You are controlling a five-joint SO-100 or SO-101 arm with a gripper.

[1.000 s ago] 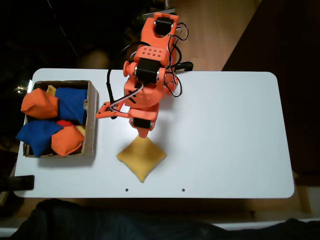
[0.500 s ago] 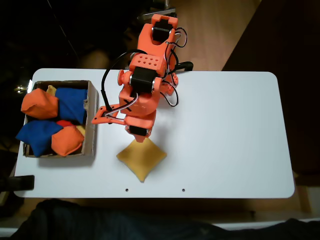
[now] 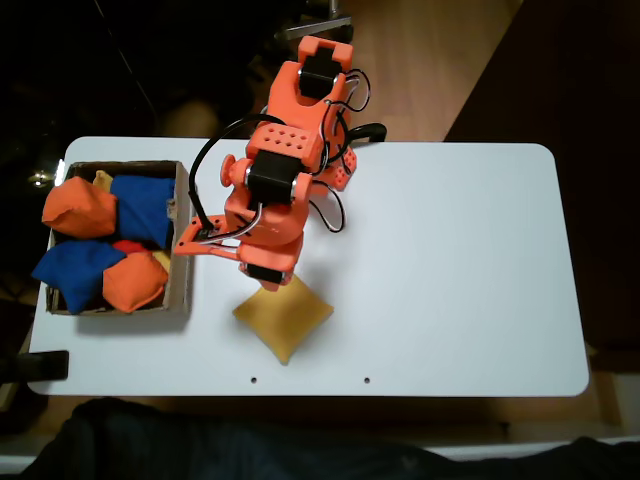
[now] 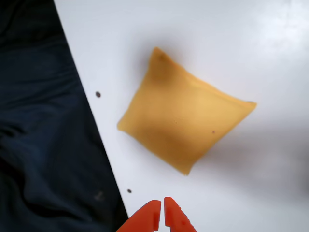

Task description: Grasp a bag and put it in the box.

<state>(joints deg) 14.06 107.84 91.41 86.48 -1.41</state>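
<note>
1. Fixed view: yellow bag (image 3: 284,318) lies flat on the white tabletop (image 3: 450,270), right of the box (image 3: 181,240), which holds orange and blue bags. Since a second ago my arm has swung left, its head covering the bag's top corner.
2. Wrist view: claw (image 4: 160,212) tips pressed together, empty, just short of the bag (image 4: 183,118). I should spread them wide, centre over the bag, then drop.
</note>
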